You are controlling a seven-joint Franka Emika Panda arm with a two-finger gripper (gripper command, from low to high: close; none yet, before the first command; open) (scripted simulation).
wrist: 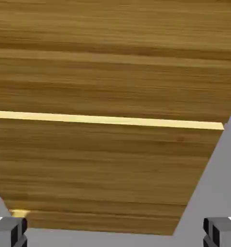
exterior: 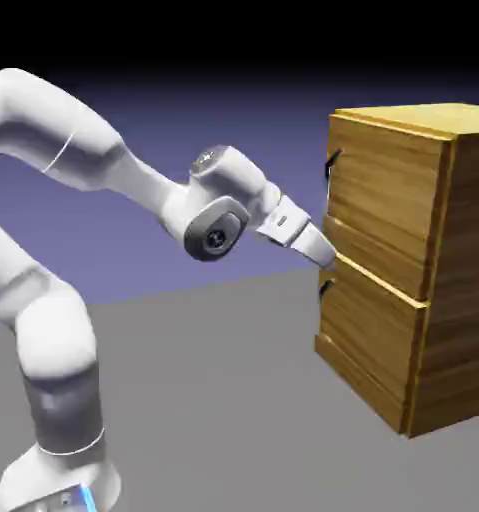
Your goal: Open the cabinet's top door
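The spread grey fingers [wrist: 9,232] of a white robot arm [exterior: 211,215] hovered near the boxy golden-brown wood-grain cabinet [exterior: 471,220] at the exterior view's right, its square upper door with a small black handle [exterior: 383,180] above the matching lower wooden panel [exterior: 368,325].

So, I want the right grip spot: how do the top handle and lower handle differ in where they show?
The top handle sits above the gripper, the lower handle below it. The hand view catches the lower handle at its edge, not the top handle. Both are black.
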